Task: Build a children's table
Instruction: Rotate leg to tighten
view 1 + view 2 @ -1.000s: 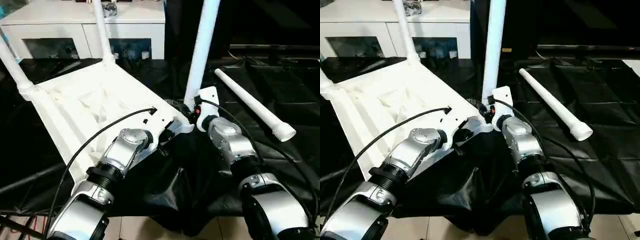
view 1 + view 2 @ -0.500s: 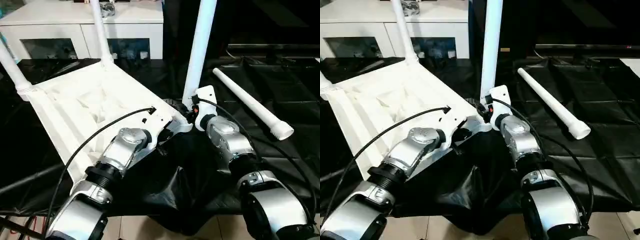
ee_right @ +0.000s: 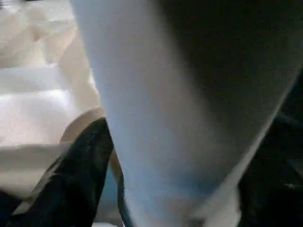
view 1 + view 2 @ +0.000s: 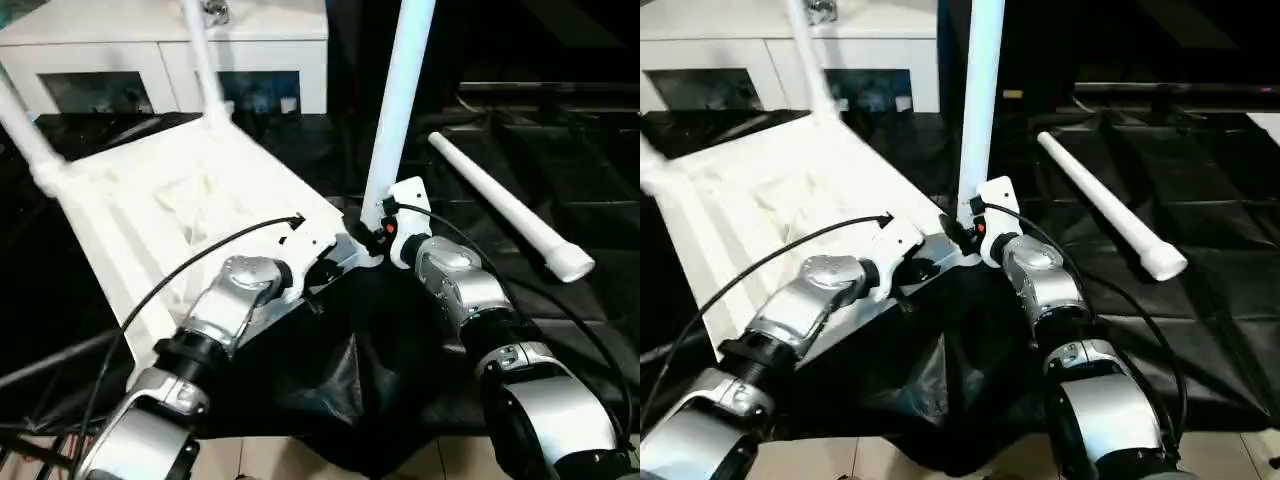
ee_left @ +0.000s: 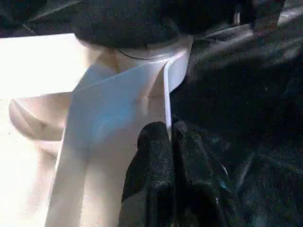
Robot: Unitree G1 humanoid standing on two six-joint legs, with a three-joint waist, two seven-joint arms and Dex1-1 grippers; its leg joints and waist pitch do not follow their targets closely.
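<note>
Tabletop (image 4: 170,215) lies underside up on the black-draped desk (image 4: 560,330), left and centre of the head frame, ribs showing. Two legs already stand in its far sockets, one at upper left (image 4: 25,125), one at upper centre (image 4: 200,60). Third leg (image 4: 400,95) stands upright at the near corner socket (image 4: 345,240), centre of frame. Fourth leg (image 4: 505,205) lies loose on the cloth at right, well apart from the tabletop. Left hand (image 5: 165,142): fingers together, pinching the thin edge wall of the tabletop just beside the socket, seen in the left wrist view. Right hand (image 4: 380,228): opening at the base of the third leg; one black finger (image 3: 83,175) sits against the tube in the right wrist view. Judgement: step in hand is seating leg three. To do it well, keep the leg in line with the socket axis, press straight down (twist only if it is threaded, which I cannot tell), and let the left hand brace the corner so the tabletop does not slide or tip. Seating depth is hidden by the right hand.
</note>
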